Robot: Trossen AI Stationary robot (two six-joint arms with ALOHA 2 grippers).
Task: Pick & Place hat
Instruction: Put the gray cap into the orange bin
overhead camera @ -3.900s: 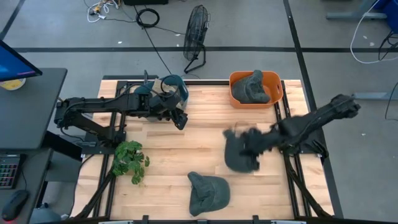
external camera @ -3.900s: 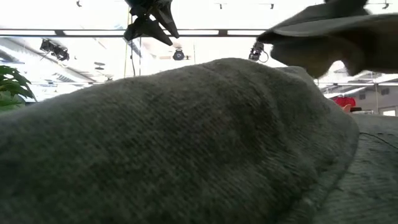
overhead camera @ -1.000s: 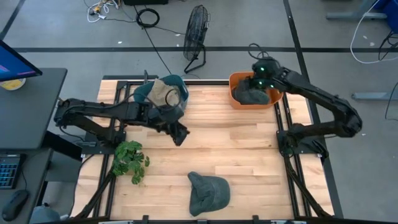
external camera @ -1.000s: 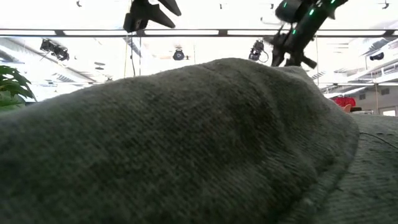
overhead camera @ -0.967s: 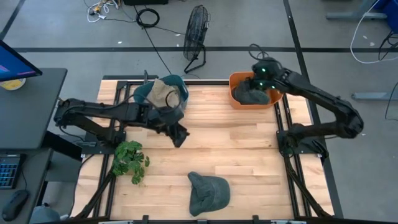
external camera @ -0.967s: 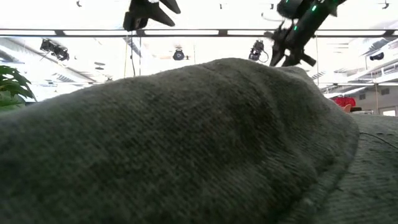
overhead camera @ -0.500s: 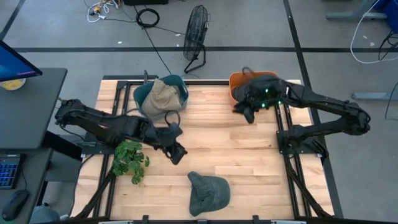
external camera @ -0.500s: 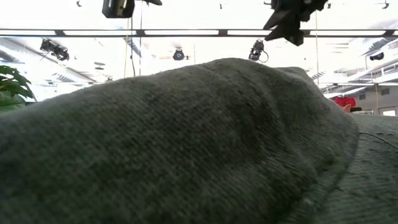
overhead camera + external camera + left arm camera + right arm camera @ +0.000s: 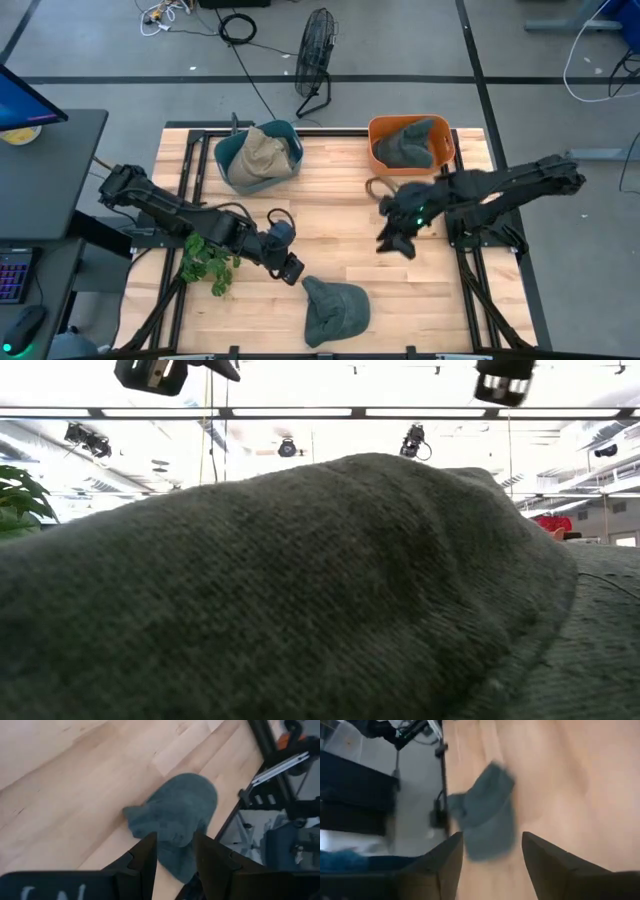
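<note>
Near the table's front edge, a dark green cap [image 9: 335, 310] lies flat on bare wood, nothing touching it; low view is almost filled by its fabric [image 9: 300, 590]. Left gripper [image 9: 291, 271] sits just beside the cap's upper-left, above the wood, arm reaching in from the left past the plant [image 9: 209, 258]. Left wrist view: its two fingers [image 9: 145, 857] stand apart with a gap between them, empty, cap [image 9: 180, 820] straight ahead past the tips. Right gripper [image 9: 393, 239] hovers mid-table, right of centre, well apart from the cap and from the bins. Right wrist view: its fingers [image 9: 447, 865] are spread wide, nothing between them, cap [image 9: 487, 812] visible ahead on the wood, blurred. Both arms' ends show at the top of the low view as dark shapes, too cropped to read. Farther back on the table [image 9: 330, 210]: teal bin [image 9: 258, 155] at the back left with a tan hat [image 9: 262, 152] stuffed in it, orange bin [image 9: 410, 142] at the back right with another dark green hat [image 9: 408, 145] inside. Both bins sit near the table's rear edge, well apart from each other. Beyond the table, a floor fan [image 9: 315, 55] stands on the grey floor with cables nearby; a desk with a monitor [image 9: 25, 100] is off to the left.
</note>
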